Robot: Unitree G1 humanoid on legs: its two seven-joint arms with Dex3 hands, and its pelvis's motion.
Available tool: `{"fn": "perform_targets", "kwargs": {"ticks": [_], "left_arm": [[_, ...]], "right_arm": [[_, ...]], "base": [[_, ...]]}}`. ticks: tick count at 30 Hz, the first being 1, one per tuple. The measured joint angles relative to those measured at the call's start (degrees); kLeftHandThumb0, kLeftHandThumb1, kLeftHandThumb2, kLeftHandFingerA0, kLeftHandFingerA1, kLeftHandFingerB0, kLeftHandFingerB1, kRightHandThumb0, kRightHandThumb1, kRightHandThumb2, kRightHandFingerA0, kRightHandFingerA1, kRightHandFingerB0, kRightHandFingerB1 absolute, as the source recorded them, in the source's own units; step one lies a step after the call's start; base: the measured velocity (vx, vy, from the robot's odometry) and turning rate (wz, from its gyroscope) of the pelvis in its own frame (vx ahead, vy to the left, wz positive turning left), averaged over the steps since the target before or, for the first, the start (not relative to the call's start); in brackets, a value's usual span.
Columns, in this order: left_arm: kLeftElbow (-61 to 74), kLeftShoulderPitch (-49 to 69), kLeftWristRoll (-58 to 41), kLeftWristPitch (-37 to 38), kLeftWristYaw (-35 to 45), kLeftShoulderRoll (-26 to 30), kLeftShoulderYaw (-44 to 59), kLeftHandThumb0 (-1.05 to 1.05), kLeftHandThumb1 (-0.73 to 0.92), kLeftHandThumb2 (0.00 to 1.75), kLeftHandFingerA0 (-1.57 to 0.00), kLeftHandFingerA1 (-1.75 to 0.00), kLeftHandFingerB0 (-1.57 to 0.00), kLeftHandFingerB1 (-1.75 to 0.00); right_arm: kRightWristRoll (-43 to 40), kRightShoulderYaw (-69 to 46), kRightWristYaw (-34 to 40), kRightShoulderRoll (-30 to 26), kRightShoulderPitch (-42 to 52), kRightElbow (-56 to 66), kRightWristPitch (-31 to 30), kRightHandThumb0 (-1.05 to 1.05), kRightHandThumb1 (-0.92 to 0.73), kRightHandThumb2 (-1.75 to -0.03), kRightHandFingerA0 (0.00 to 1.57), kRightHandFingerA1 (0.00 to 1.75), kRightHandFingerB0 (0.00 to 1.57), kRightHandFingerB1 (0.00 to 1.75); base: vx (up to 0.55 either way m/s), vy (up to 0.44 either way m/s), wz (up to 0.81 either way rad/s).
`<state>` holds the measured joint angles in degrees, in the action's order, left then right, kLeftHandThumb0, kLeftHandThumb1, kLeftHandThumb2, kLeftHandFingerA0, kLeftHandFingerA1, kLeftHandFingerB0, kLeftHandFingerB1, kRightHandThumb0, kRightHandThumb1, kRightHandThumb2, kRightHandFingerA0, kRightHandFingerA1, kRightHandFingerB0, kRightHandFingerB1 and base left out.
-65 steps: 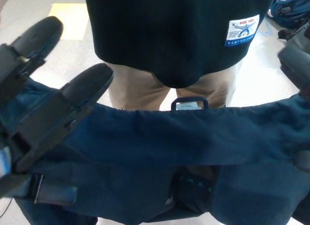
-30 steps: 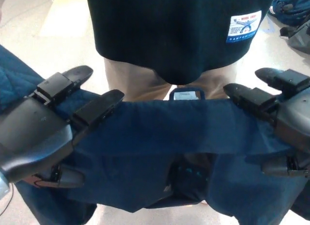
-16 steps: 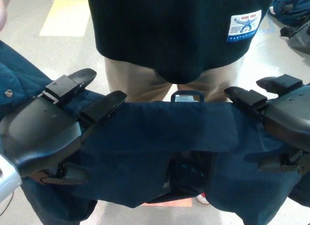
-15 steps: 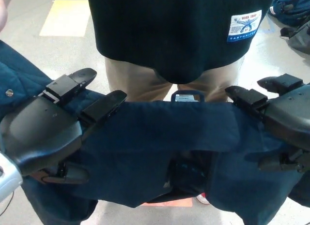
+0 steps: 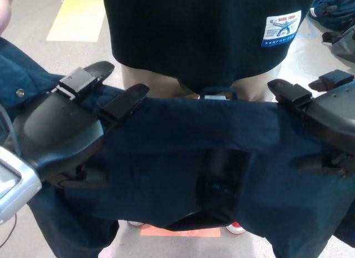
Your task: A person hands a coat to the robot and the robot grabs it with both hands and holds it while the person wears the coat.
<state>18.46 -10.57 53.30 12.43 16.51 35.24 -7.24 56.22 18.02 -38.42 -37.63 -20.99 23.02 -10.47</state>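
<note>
The coat now sits lower, stretched between the left hand and right hand, both clamped on it. The person stands just behind, so dressing can proceed.

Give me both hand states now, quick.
Left hand: shut on the coat.
Right hand: shut on the coat.

Pale floor, yellow patch
</note>
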Motion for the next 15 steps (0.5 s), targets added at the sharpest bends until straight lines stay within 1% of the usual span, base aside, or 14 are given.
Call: {"fn": "perform_targets", "kwargs": {"ticks": [1, 2, 3, 4, 5, 6, 7, 8, 9, 10, 11, 12, 13, 15], "left_arm": [[-0.11, -0.35, 0.77, -0.27, -0.21, -0.32, 0.0, -0.83, 0.63, 0.6, -0.07, -0.29, 0.0, -0.11], [-0.21, -0.62, 1.47, -0.5, -0.4, -0.53, 0.0, -0.89, 0.56, 0.89, -0.11, -0.2, 0.0, -0.03], [-0.28, -0.84, 2.0, -0.73, -0.58, -0.8, 0.01, -0.86, 0.54, 0.89, -0.14, -0.25, 0.0, -0.06], [-0.27, -1.0, 2.27, -0.92, -0.66, -1.07, 0.02, -0.82, 0.61, 0.59, -0.08, -0.29, 0.0, -0.11], [-0.32, -1.31, 2.86, -1.23, -0.86, -1.47, 0.06, -0.82, 0.61, 0.59, -0.08, -0.29, 0.0, -0.11], [-0.39, -1.48, 3.14, -1.39, -1.01, -1.68, 0.08, -0.83, 0.61, 0.59, -0.1, -0.29, 0.0, -0.11], [-0.54, -1.74, 3.61, -1.68, -1.33, -2.02, 0.14, -0.83, 0.62, 0.59, -0.1, -0.3, 0.0, -0.12], [-0.66, -1.94, 4.12, -1.93, -1.61, -2.31, 0.2, -0.83, 0.62, 0.59, -0.1, -0.3, 0.0, -0.12], [-0.78, -2.11, 4.57, -2.2, -1.9, -2.59, 0.23, -0.85, 0.54, 0.63, -0.08, -0.32, -0.01, -0.18], [-0.91, -2.28, 4.95, -2.42, -2.11, -2.92, 0.26, -0.83, 0.59, 0.62, -0.1, -0.31, 0.0, -0.18], [-1.08, -2.44, 5.25, -2.69, -2.45, -3.43, 0.34, -0.83, 0.59, 0.62, -0.1, -0.31, 0.0, -0.18], [-1.16, -2.5, 5.39, -2.76, -2.57, -3.62, 0.39, -0.83, 0.48, 0.78, -0.07, -0.33, -0.02, -0.13], [-1.37, -2.67, 5.82, -2.96, -2.88, -4.02, 0.47, -0.8, 0.58, 0.59, -0.09, -0.31, 0.0, -0.16], [-1.81, -3.02, 6.5, -3.2, -3.31, -4.5, 0.58, -0.79, 0.59, 0.58, -0.09, -0.31, 0.0, -0.13]], "right_arm": [[0.26, -0.01, -0.01, 0.08, -0.2, -0.15, 0.0, -0.94, -0.75, -0.63, 0.3, 0.36, 0.0, 0.0], [0.47, -0.01, -0.01, 0.12, -0.33, -0.25, 0.0, -0.93, -0.6, -0.97, 0.2, 0.46, 0.0, 0.0], [0.59, -0.03, -0.01, 0.14, -0.45, -0.3, 0.0, -0.94, -0.6, -0.97, 0.21, 0.46, 0.0, 0.0], [0.62, -0.05, -0.01, 0.14, -0.54, -0.32, 0.0, -0.94, -0.61, -0.98, 0.24, 0.48, 0.0, 0.0], [0.69, -0.13, -0.01, 0.14, -0.76, -0.38, 0.0, -0.94, -0.61, -0.98, 0.24, 0.48, 0.0, 0.0], [0.73, -0.18, -0.01, 0.14, -0.91, -0.41, 0.0, -0.94, -0.6, -0.98, 0.21, 0.46, 0.0, 0.0], [0.8, -0.26, -0.02, 0.14, -1.11, -0.45, 0.0, -0.94, -0.6, -0.98, 0.24, 0.48, 0.0, 0.0], [0.85, -0.37, -0.01, 0.14, -1.22, -0.47, 0.0, -0.94, -0.6, -0.98, 0.24, 0.48, 0.0, 0.0], [0.92, -0.46, -0.01, 0.14, -1.27, -0.47, 0.0, -0.93, -0.6, -0.97, 0.24, 0.48, 0.0, 0.01], [1.01, -0.51, -0.01, 0.14, -1.29, -0.48, 0.0, -0.92, -0.59, -0.98, 0.21, 0.46, 0.0, 0.03], [1.16, -0.53, 0.0, 0.14, -1.32, -0.49, 0.0, -0.92, -0.59, -0.98, 0.21, 0.46, 0.0, 0.03], [1.24, -0.54, 0.0, 0.14, -1.33, -0.5, 0.0, -0.95, -0.75, -0.63, 0.3, 0.36, 0.0, 0.01], [1.43, -0.56, 0.02, 0.16, -1.36, -0.52, 0.0, -0.92, -0.59, -0.98, 0.21, 0.46, 0.0, 0.03], [1.73, -0.6, 0.09, 0.17, -1.41, -0.57, 0.01, -0.92, -0.59, -0.98, 0.22, 0.46, 0.0, 0.03]], "base": [[0.0, 0.0, 0.0], [0.0, 0.0, 0.0], [0.0, 0.0, 0.0], [0.0, 0.0, 0.0], [0.0, 0.0, 0.0], [0.0, 0.0, 0.0], [0.0, 0.0, 0.0], [0.0, 0.0, 0.0], [0.0, 0.0, 0.0], [0.0, 0.0, 0.0], [0.0, 0.0, 0.0], [0.0, 0.0, 0.0], [0.0, 0.0, 0.0], [0.0, 0.0, 0.0]]}}
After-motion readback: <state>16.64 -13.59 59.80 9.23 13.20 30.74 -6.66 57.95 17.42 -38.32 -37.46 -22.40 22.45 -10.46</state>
